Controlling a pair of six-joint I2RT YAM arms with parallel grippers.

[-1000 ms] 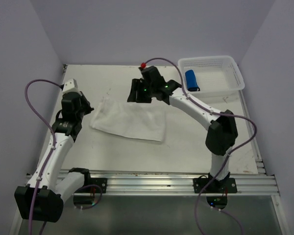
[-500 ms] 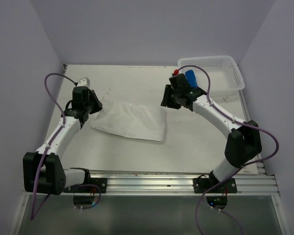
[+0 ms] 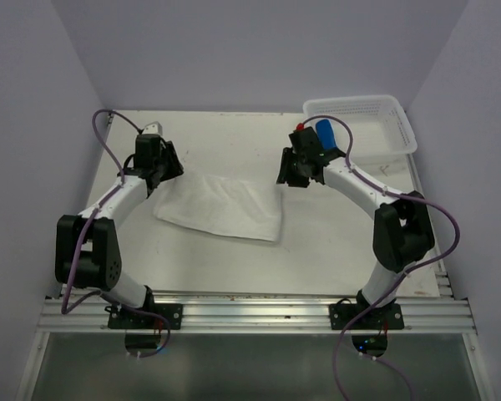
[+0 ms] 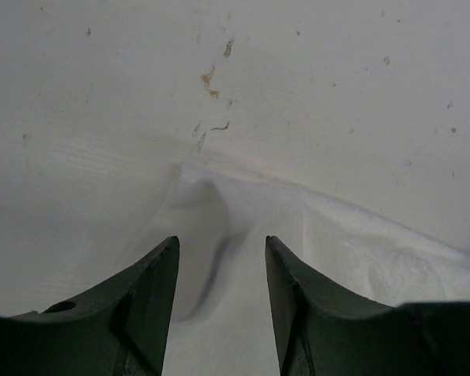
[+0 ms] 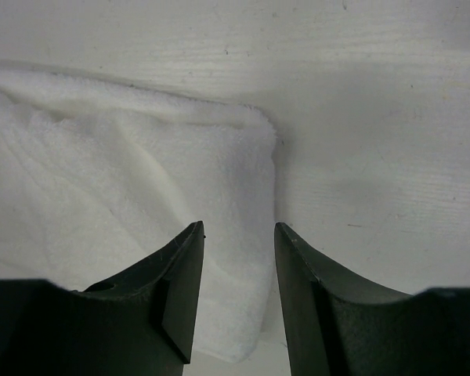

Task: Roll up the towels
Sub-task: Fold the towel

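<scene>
Lying white towel (image 3: pixel 221 207): flat on worktop (image 3: pixel 317 242), middle of frame.
Blue towel (image 3: pixel 326 135): inside basket (image 3: pixel 398 132), upper right.
Left tool (image 3: pixel 169 167): released, over white towel's upper-left corner.
Right tool (image 3: pixel 288 174): released, straddling its right edge.

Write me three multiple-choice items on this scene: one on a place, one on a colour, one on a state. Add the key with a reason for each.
1. Where is the blue towel?
A. on the floor
B. in the basket
C. held in a gripper

2. What colour is the spread towel?
A. white
B. green
C. red

3. How do the left gripper's jaws stand?
A. shut on a towel
B. out of every view
C. apart over the spread towel's corner

Key:
1 B, it lies rolled inside the basket at the far right.
2 A, the cloth is white in every view.
3 C, the left wrist view shows a clear gap with the corner below it.
</scene>
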